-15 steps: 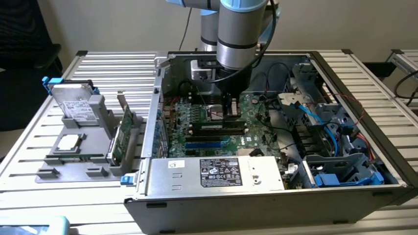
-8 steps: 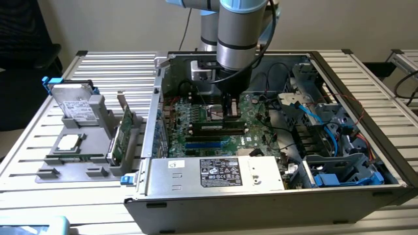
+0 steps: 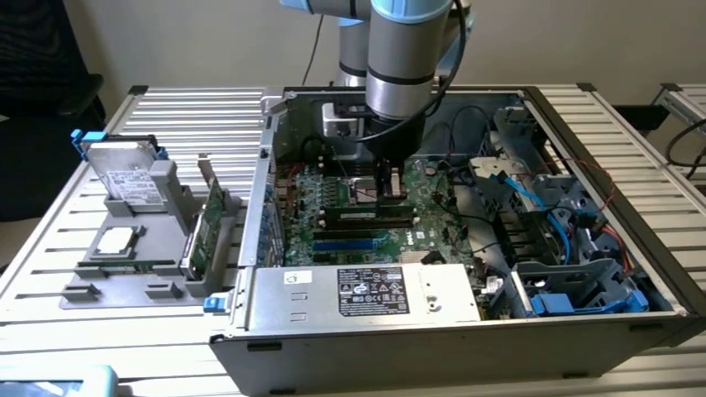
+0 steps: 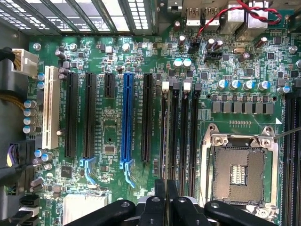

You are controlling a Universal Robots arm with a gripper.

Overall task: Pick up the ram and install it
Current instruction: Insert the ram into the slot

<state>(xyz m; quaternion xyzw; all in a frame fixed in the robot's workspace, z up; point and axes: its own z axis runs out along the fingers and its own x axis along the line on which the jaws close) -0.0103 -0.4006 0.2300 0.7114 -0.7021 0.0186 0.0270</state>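
Grey steel PC case lies open on the slatted bench, w/ the green mobo flat inside and the robot arm reaching straight down into it. At the exterior view's left, a grey parts tray carries a hard drive and the taller expansion card, well apart from the work. The ram is already off the tray: it sits along the mobo's memory slots, beside the empty CPU socket. So pick-up and carry look done. The claw hangs directly over the stick, fingers drawn nearly together. Can't tell if they pinch its top edge or just press on it. Whether it's fully seated or the end latches are snapped in isn't clear, so the install prob. isn't finished.
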